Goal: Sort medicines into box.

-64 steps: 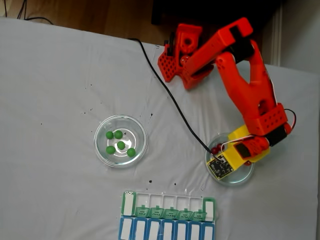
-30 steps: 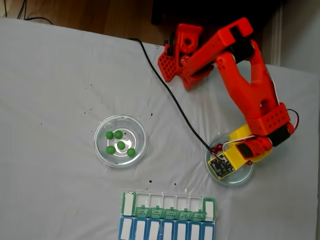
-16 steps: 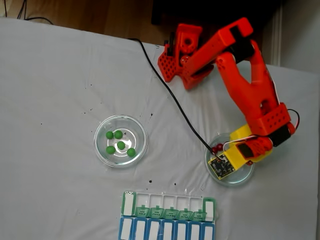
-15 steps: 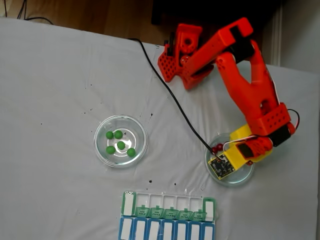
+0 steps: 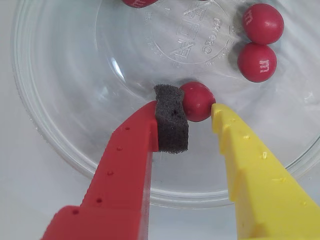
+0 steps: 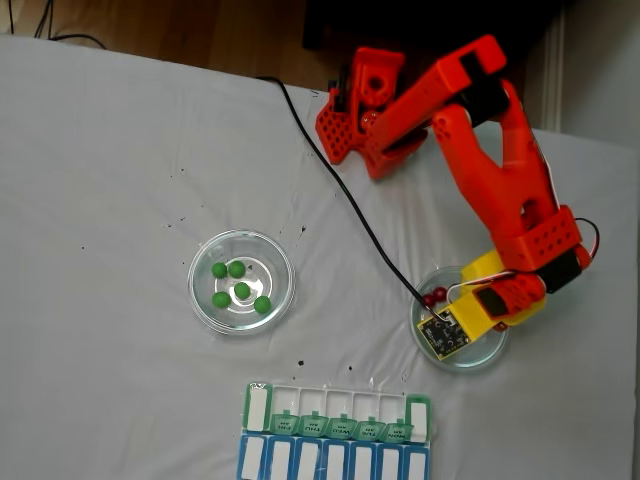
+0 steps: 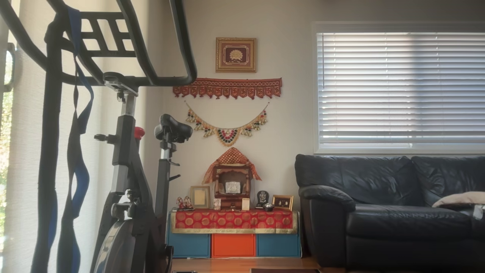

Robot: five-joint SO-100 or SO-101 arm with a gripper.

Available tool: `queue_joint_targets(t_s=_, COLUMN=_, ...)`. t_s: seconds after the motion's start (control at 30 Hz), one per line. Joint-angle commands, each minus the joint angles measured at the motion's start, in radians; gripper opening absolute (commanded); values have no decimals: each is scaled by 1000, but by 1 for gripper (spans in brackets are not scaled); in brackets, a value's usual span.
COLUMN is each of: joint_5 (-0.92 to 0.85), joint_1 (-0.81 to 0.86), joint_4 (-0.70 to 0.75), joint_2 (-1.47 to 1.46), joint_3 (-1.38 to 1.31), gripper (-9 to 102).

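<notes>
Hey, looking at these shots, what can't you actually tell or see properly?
- Wrist view: whether the claw already grips the red ball; the foam pad hides that side's contact.
- Wrist view: another red ball is cut off by the top edge.
- Fixed view: the red balls in the right dish are mostly hidden under the arm.
- Fixed view: the pill box lid labels are too small to read, and its blue row is cut off at the bottom.

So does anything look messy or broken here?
Nothing looks broken or spilled. Small dark specks dot the white tablecloth near the clear glass dish of green balls. In the wrist view, the dark foam pad on the red finger sits slightly crooked beside a dark red ball.
</notes>
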Motion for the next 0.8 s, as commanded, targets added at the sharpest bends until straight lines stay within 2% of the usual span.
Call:
queue_joint_targets(t_s=0.0, joint_5=-8, joint_1=-21, joint_4=-20, joint_2=26, joint_3=-15, gripper=11)
queue_joint_targets(t_s=0.5, joint_5=-15, joint_1=-44, joint_4=-94, joint_2=-17, joint_3=52, gripper=10)
queue_joint_targets(t_s=0.77, joint_5=-18, joint_1=-44, joint_4=-84, joint_2=0, joint_3=49, gripper=7)
